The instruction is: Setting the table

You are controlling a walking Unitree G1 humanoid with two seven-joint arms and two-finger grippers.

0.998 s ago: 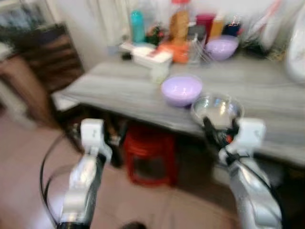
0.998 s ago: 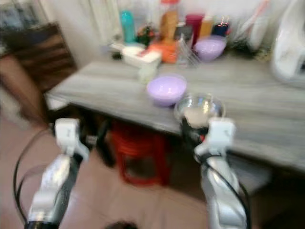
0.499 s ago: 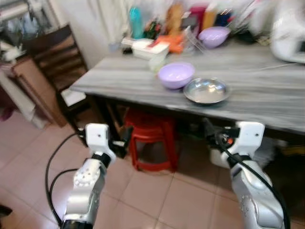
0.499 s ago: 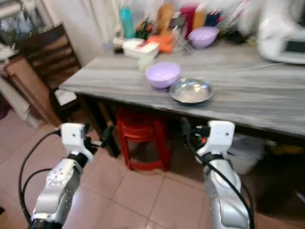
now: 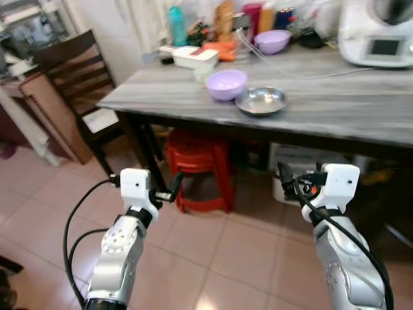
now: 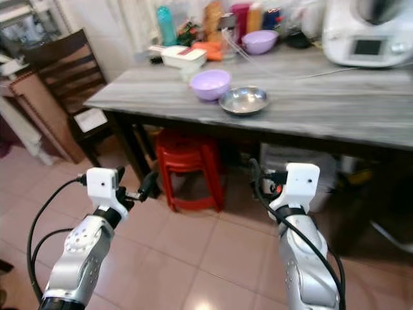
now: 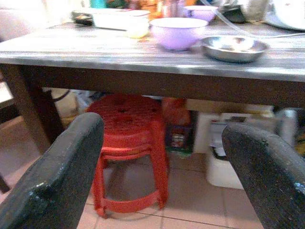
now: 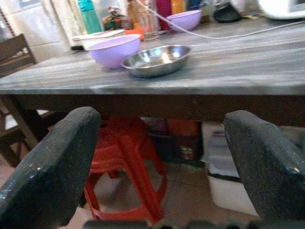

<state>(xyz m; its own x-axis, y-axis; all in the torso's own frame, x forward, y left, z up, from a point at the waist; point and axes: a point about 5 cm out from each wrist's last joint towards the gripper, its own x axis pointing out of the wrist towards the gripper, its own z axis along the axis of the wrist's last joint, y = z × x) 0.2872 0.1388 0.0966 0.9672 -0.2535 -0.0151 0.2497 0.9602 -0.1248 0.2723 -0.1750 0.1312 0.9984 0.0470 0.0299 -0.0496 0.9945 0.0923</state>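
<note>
Both grippers, left (image 7: 157, 167) and right (image 8: 159, 162), are held spread and empty in front of the table (image 5: 361, 103) edge, where steel dish (image 5: 261, 100) touches lilac bowl (image 5: 226, 84); head views add a blender (image 5: 377, 32).

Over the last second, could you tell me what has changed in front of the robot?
The camera has pulled back from the table: a second ago the steel bowl sat just beyond the right gripper, whereas now both grippers are farther back, over the floor. The purple bowl and steel bowl stayed side by side. The left gripper holds nothing.
</note>
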